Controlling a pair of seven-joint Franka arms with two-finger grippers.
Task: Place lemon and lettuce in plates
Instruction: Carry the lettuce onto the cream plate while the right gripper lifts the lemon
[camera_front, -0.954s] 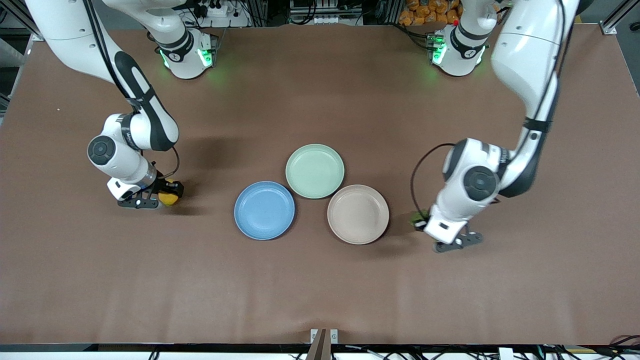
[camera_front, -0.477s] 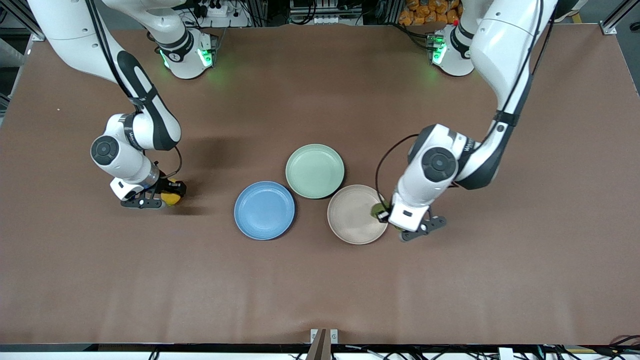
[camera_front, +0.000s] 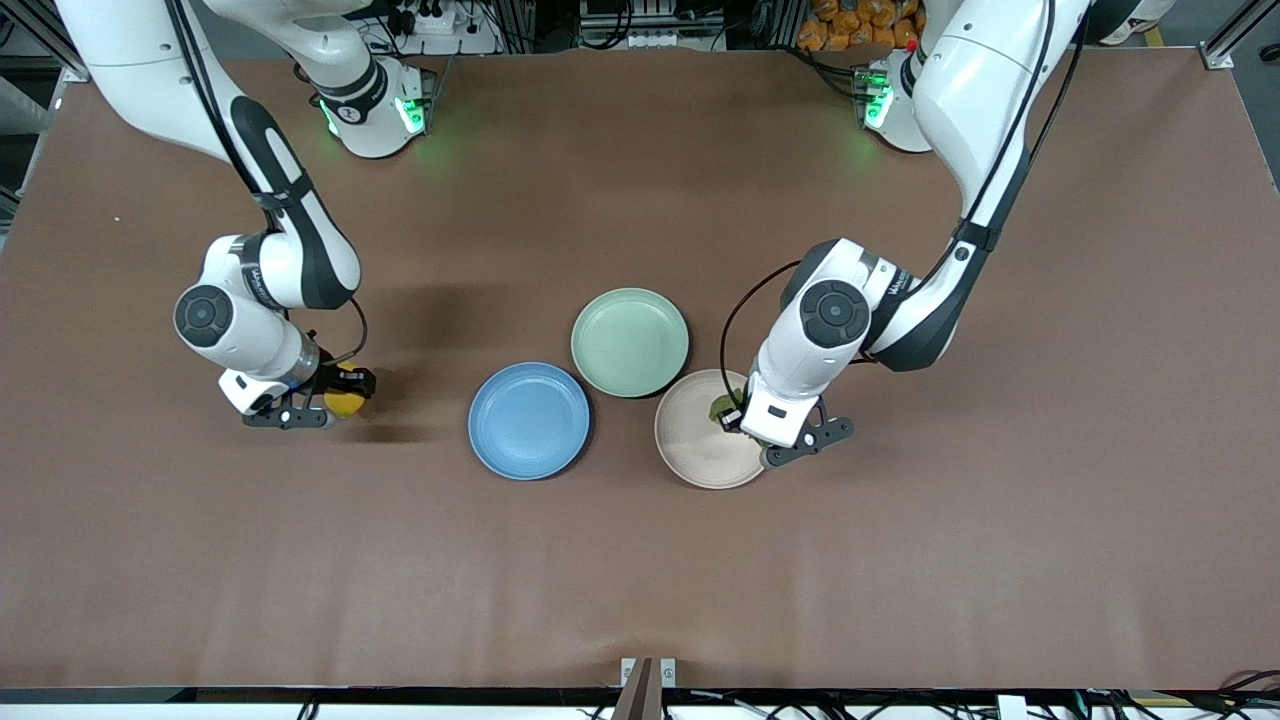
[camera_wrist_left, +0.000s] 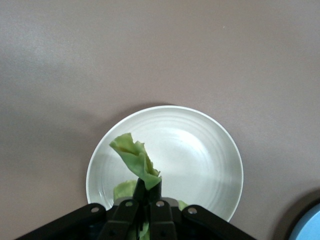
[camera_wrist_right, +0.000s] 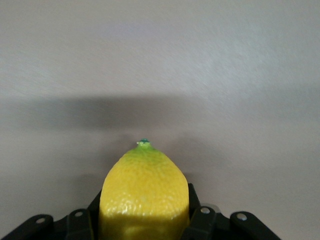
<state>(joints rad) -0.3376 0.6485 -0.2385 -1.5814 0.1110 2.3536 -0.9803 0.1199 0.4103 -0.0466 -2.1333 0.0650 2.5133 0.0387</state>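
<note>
1. Left gripper (camera_front: 748, 432): over the beige plate (camera_front: 700, 450), at the plate's edge toward the left arm's end of the table. Fingers pinched on the lettuce (camera_wrist_left: 136, 161) (left wrist view: leaf pinched between the closed fingertips, crumpled, hanging over the plate's inside (camera_wrist_left: 200, 160)). In the front view only a small green bit of the leaf (camera_front: 721, 406) shows beside the wrist.
2. Right gripper (camera_front: 335, 398): over bare table toward the right arm's end, well apart from the plates. Fingers clamped on the lemon (camera_front: 345, 402); right wrist view shows the lemon (camera_wrist_right: 144, 197) w/ a small green tip, held betw. both pads, brown table (camera_wrist_right: 160, 65) beneath.
3. Blue plate (camera_front: 528, 420): nothing on it; sits betw. the lemon and the beige plate, about as near the front camera as the beige one.
4. Mint-green plate (camera_front: 629, 341): nothing on it; farther from the front camera than the other two, just beside both.
</note>
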